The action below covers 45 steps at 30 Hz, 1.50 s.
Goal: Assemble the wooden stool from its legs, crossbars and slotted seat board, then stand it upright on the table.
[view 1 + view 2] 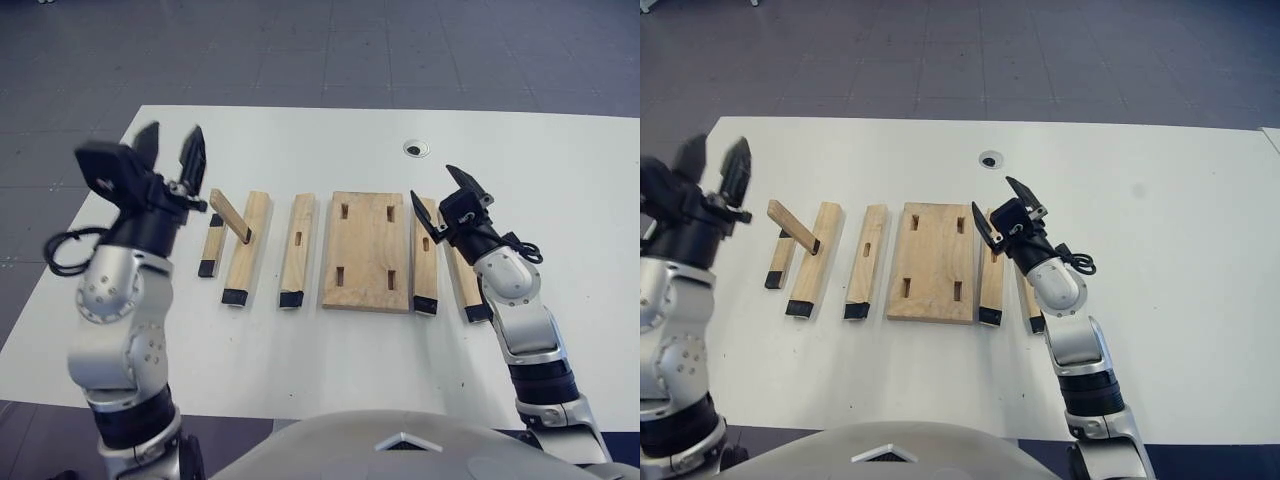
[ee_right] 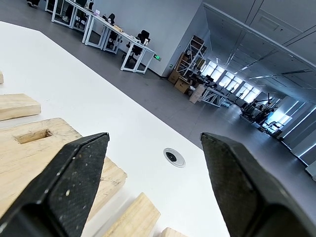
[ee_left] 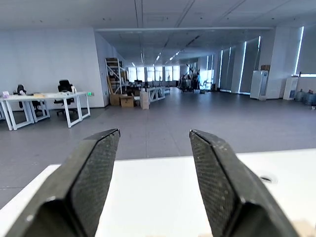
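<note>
Showing black two-finger right gripper (image 1: 433,185), fingers apart & empty, hovering just over far end of pale wooden leg (image 1: 426,280) w/ black foot, lying just right of flat slotted wooden seat board (image 1: 365,250) on white table (image 1: 560,200). Leg's long axis runs near-to-far, away from robot. Black left gripper (image 1: 173,135), also apart, is raised well to the left; right arm nearer.

Large open-plan office: rows of white desks (image 3: 54,96), black swivel chairs (image 3: 64,87), storage shelves (image 3: 113,74), tall windows (image 3: 232,66), grey floor (image 3: 163,118).
</note>
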Each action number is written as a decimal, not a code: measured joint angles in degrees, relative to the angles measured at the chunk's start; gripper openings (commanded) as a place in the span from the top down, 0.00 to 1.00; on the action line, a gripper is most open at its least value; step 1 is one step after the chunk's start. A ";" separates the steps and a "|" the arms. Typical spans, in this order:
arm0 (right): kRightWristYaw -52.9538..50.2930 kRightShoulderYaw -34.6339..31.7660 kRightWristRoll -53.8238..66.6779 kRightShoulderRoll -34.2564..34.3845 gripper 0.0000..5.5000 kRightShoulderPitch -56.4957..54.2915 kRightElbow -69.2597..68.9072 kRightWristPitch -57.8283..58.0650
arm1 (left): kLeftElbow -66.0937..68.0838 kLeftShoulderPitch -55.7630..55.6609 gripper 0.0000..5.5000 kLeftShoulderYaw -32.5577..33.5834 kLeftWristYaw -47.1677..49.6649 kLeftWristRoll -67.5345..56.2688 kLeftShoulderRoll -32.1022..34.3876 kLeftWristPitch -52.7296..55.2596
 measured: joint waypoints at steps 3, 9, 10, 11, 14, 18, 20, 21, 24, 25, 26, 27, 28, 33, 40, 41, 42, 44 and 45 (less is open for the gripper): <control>-0.43 0.18 -0.19 0.33 0.38 0.02 -0.05 0.15 | 6.17 -7.06 0.52 0.07 1.46 -1.31 0.59 4.38; -0.55 0.56 -0.53 0.44 0.38 0.03 -0.09 0.18 | 13.09 -10.32 0.52 -1.52 3.24 -1.26 -1.64 7.63; -0.56 0.56 -0.53 0.43 0.38 0.03 -0.09 0.18 | 13.47 -10.32 0.52 -1.67 3.67 -1.42 -2.31 8.17; -0.56 0.55 -0.54 0.43 0.38 0.04 -0.09 0.18 | 13.79 -10.31 0.52 -1.72 3.88 -1.48 -3.20 8.70; -0.56 0.58 -0.56 0.43 0.38 0.05 -0.10 0.18 | 14.10 -10.28 0.52 -1.85 4.51 -1.45 -4.26 9.10; -0.56 0.64 -0.57 0.42 0.38 0.06 -0.10 0.18 | 13.98 -10.34 0.52 -1.82 4.59 -1.15 -4.07 9.24; -0.56 0.63 -0.57 0.39 0.38 0.06 -0.10 0.18 | 12.65 -11.35 0.52 -1.66 4.90 -0.78 -3.55 9.32; -0.55 0.63 -0.57 0.37 0.38 0.06 -0.10 0.17 | 10.90 -12.61 0.52 -1.57 5.75 -0.80 -3.54 9.38; -0.55 0.64 -0.57 0.33 0.38 0.07 -0.11 0.18 | 8.35 -14.79 0.52 -0.58 7.02 -0.96 -3.54 10.01; -0.55 0.65 -0.57 0.33 0.38 0.08 -0.11 0.18 | 8.08 -14.88 0.52 -0.50 7.06 -0.96 -3.52 10.14; -0.55 0.69 -0.57 0.33 0.38 0.15 -0.11 0.17 | 8.01 -14.97 0.52 -0.56 7.06 -0.95 -3.53 10.45; -0.55 0.71 -0.57 0.34 0.38 0.23 -0.11 0.18 | 8.33 -14.97 0.52 -0.65 6.96 -0.83 -3.53 10.45; -0.55 0.72 -0.57 0.34 0.38 0.25 -0.11 0.18 | 9.17 -14.56 0.52 -0.71 6.72 -0.70 -3.53 10.21; -0.55 0.71 -0.57 0.30 0.38 0.46 -0.17 0.18 | 17.99 -3.80 0.52 -4.31 2.66 2.95 -4.24 5.89; -0.57 1.10 -0.58 0.40 0.38 0.81 -0.20 0.20 | 21.23 -2.91 0.52 -4.24 1.66 4.87 -3.93 3.00; -0.57 1.13 -0.58 0.45 0.38 0.80 -0.20 0.20 | 20.07 -4.12 0.52 -3.09 1.67 4.84 -3.06 3.02; -0.58 1.14 -0.59 0.46 0.38 0.80 -0.19 0.20 | 18.90 -5.01 0.52 -2.15 1.70 4.33 -2.65 3.13; -0.58 1.15 -0.62 0.44 0.38 0.80 -0.19 0.19 | 14.81 -7.78 0.52 -0.19 1.74 1.98 -1.53 4.39; -0.59 1.15 -0.65 0.43 0.38 0.81 -0.19 0.19 | 11.01 -10.18 0.52 0.72 1.73 -0.52 -0.76 5.81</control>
